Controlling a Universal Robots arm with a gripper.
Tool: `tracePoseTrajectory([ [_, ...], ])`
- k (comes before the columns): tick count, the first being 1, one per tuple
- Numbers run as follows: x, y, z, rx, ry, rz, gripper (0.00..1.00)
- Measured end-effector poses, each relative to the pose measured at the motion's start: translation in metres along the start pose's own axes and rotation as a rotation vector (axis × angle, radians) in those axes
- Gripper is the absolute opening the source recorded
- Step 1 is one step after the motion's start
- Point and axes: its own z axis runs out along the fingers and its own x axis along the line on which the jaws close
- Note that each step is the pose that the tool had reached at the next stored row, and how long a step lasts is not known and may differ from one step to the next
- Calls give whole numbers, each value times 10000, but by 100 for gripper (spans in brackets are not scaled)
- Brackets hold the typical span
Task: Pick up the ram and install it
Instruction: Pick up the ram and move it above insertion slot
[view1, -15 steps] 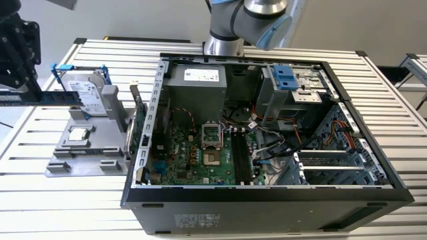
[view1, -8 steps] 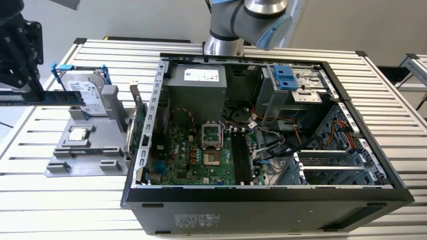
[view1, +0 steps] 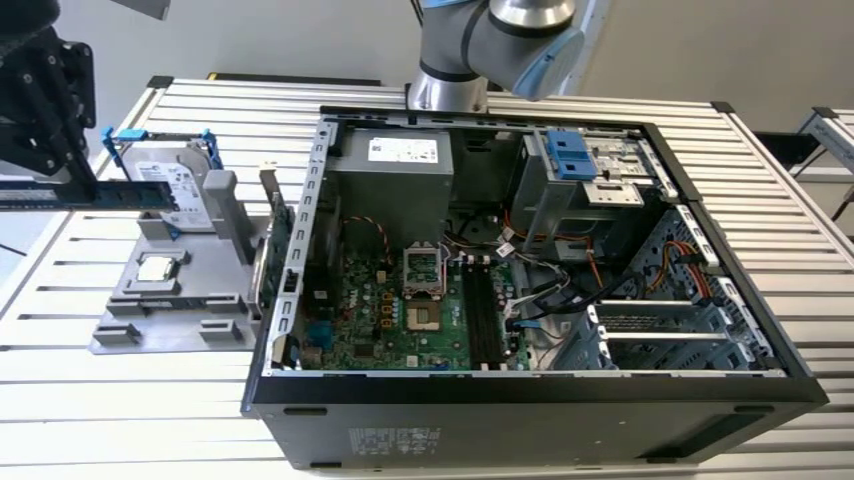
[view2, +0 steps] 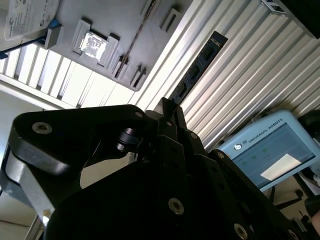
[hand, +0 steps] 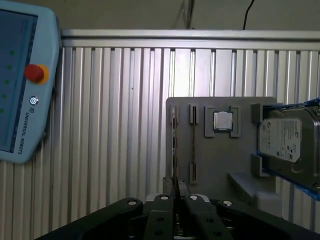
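The ram is a long dark circuit-board stick held level in the air at the exterior view's left, above the grey holder tray. My black gripper is shut on it from above. In the second wrist view the ram juts out from between the fingertips of the gripper. In the first wrist view the ram appears edge-on as a thin strip rising from the gripper. The motherboard's ram slots lie inside the open computer case, well to the exterior view's right of the gripper.
On the holder tray lie a small square CPU chip and a silver hard drive in a blue-tabbed frame. The case walls stand between tray and motherboard. A teach pendant lies on the slatted table.
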Motion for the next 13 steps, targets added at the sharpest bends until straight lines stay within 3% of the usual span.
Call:
tracePoseTrajectory([
  [13, -15, -82, -6, -1, 1, 1, 0],
])
